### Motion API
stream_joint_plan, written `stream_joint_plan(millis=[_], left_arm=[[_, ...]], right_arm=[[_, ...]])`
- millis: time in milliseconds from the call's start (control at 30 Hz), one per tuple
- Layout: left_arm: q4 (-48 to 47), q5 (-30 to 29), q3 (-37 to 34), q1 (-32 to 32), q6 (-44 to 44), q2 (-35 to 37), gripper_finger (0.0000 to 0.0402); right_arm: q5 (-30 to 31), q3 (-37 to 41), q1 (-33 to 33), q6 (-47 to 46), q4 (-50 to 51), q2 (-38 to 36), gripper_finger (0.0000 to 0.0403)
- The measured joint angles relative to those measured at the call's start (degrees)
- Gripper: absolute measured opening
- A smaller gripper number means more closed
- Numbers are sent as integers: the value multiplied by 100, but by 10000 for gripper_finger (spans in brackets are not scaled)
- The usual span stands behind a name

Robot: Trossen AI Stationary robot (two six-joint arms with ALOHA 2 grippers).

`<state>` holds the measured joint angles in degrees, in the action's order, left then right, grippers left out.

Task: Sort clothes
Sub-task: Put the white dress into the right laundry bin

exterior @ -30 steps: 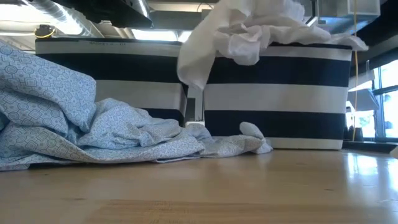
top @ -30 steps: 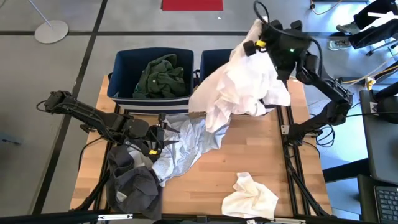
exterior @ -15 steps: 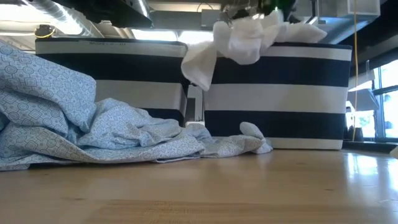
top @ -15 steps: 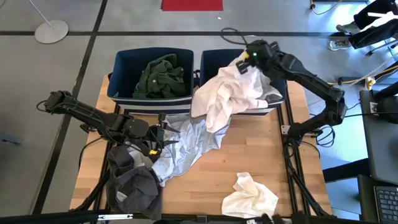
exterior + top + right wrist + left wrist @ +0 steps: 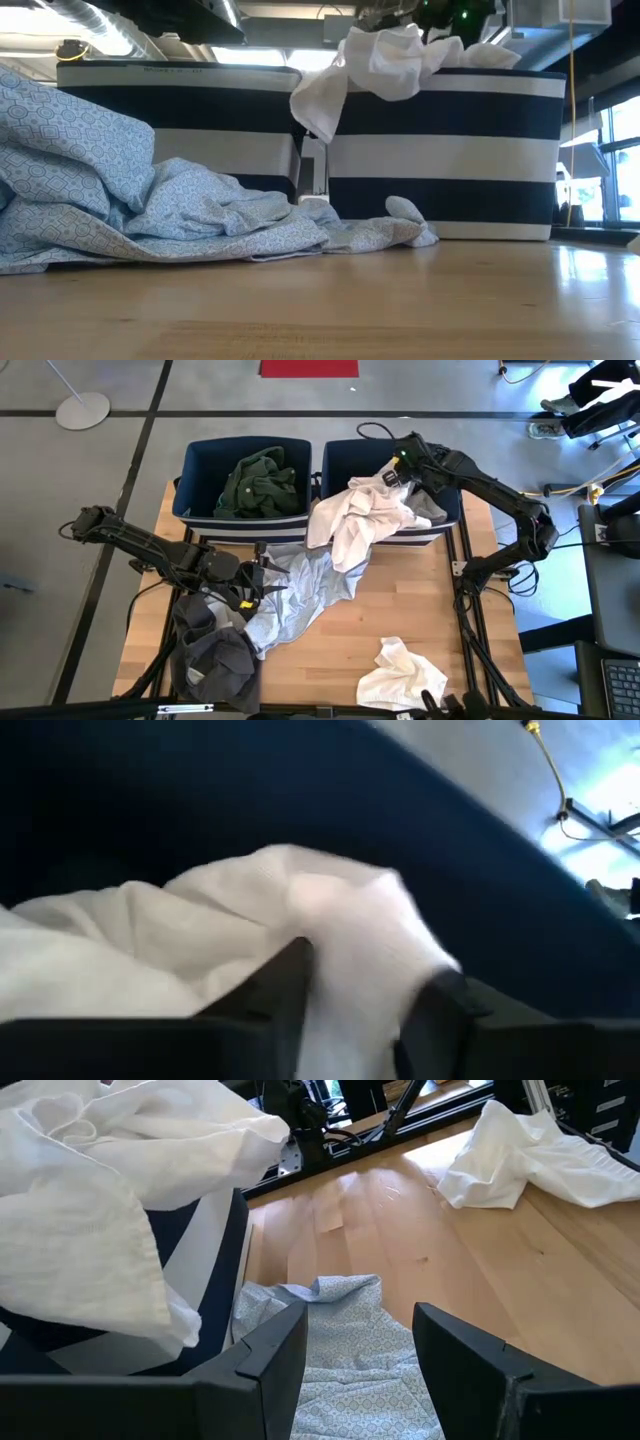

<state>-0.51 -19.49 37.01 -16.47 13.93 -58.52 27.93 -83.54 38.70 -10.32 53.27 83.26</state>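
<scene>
The right gripper (image 5: 397, 472) is down inside the right bin (image 5: 340, 455), its fingers (image 5: 275, 990) opening to let go of the white shirt (image 5: 360, 515). Only part of that shirt lies in the bin; the rest drapes over the front rim and hangs toward the table (image 5: 420, 610). As the gripper opens, the shirt stays in place. The left gripper (image 5: 352, 1342) waits with fingers spread above the blue shirt (image 5: 300, 590), which lies below the hanging white cloth and could snag it. Dark grey clothes (image 5: 215, 655) and a second white garment (image 5: 402, 675) lie on the table; a green garment (image 5: 258, 482) sits in the left bin (image 5: 195, 460).
</scene>
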Motion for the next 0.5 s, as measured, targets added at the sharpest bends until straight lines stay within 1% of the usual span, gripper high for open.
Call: stream_joint_plan(millis=[133, 267, 367, 500], left_arm=[[-2, -1, 0, 1, 0, -1, 172], [-2, -2, 0, 2, -2, 0, 172], [-2, -2, 0, 2, -25, 0, 172], [-2, -2, 0, 1, -47, -2, 172]], right_arm=[[-72, -772, -49, 17, 556, -69, 200], [-223, -1784, -367, -172, 1330, -72, 227], [-363, -2298, -845, -364, 1584, -83, 233], [-546, -2419, -1853, -264, 1521, -78, 234]])
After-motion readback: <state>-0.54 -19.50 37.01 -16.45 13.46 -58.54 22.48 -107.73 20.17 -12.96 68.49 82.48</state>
